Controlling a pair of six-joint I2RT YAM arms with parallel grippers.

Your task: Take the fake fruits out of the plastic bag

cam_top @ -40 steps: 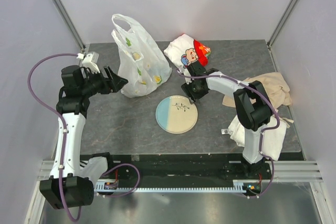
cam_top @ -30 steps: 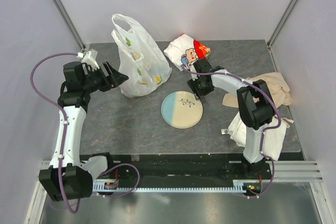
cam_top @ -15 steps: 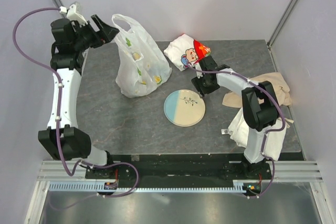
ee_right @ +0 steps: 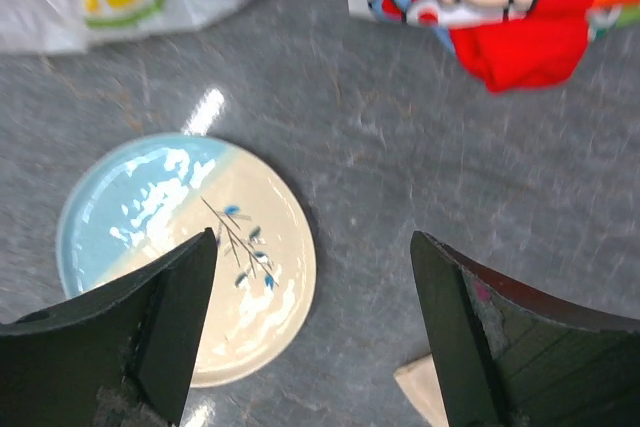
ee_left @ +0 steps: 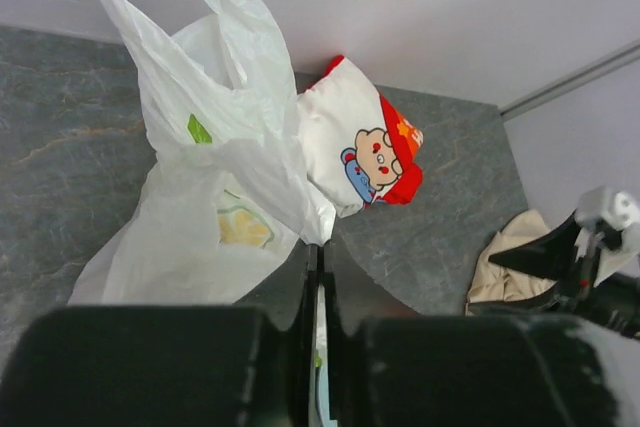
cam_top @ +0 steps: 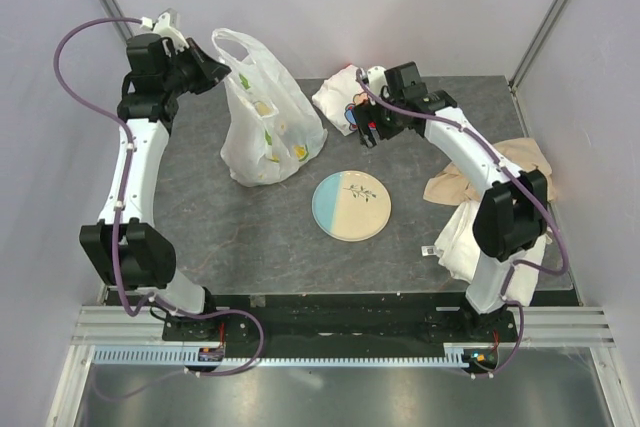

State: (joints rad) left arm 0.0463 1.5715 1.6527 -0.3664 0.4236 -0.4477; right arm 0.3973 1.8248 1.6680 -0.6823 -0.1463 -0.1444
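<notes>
Left arm: rises tall from its base at the near left corner. The upper links are close to vertical and the wrist bends over toward 3 o'clock, above the far left edge of the table (cam_top: 250, 237).
Left gripper (cam_top: 218, 72): sits at 9 o'clock of the plastic bag (cam_top: 265, 117), against its upper part and just under the upright loop handle.
Left fingers: pressed close, with only a thin slit between them in the wrist view. Bag film runs down right to the tips, but I cannot tell whether any of it is pinched.
Right arm: elbow is folded over the beige cloth (cam_top: 500, 172) at the right edge. The forearm stretches toward 11 o'clock and the wrist tips downward.
Right gripper (ee_right: 315, 277): hangs over bare table at 1 o'clock of the plate (cam_top: 350, 205), between the plate and the cartoon packet (cam_top: 345, 97).
Right fingers: spread wide apart, with nothing between them.
Plastic bag: slumped but standing at the far left-centre of the table, at 10 o'clock of the plate and apart from it. Its right flank is just beside the packet.
Fake fruits: none made out through the film. The yellow and green patches may be prints.
Cartoon packet: lies at 12 o'clock of the plate, near the far edge.
White towel (cam_top: 470, 242): lies at 4 o'clock of the plate, under the right arm.
</notes>
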